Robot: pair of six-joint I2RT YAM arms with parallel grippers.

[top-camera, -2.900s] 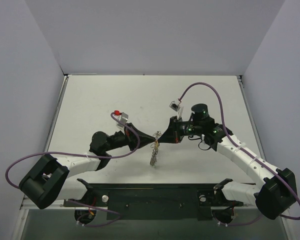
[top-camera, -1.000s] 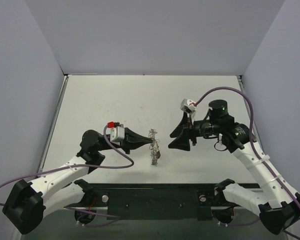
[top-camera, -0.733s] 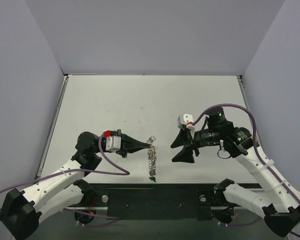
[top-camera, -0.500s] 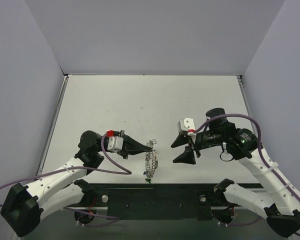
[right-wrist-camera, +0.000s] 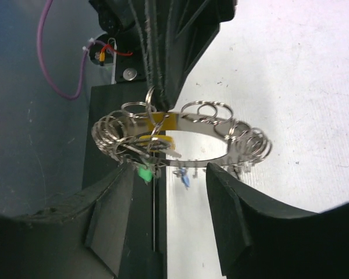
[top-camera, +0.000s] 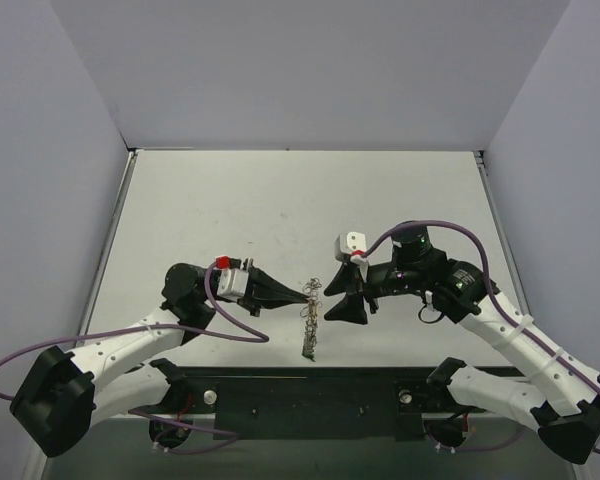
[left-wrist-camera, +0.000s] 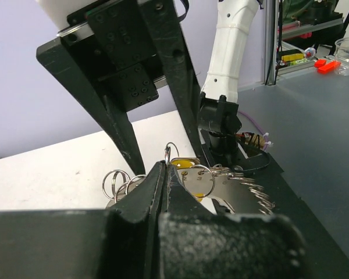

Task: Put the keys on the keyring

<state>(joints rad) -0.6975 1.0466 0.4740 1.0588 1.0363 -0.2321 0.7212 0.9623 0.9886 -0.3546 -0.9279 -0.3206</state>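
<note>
**Keyring pinched by the left gripper, right jaws spread at it**

The right gripper (right-wrist-camera: 166,185) stands released, its two fingers either side of the single keyring's (right-wrist-camera: 193,123) near edge. Three keys hang there: one yellow key (right-wrist-camera: 157,124), one green key (right-wrist-camera: 143,172), one blue key (right-wrist-camera: 185,179). Beyond, the left gripper (right-wrist-camera: 157,97) clenches the ring's far rim, holding it above the table (top-camera: 230,200).

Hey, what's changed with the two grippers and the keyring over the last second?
The right gripper, jaws open, has moved left, back toward the keyring, which now hangs just in front of its fingertips. Nothing was taken hold of or let go. The left gripper stays shut on the ring's rim, roughly where it was.
</note>
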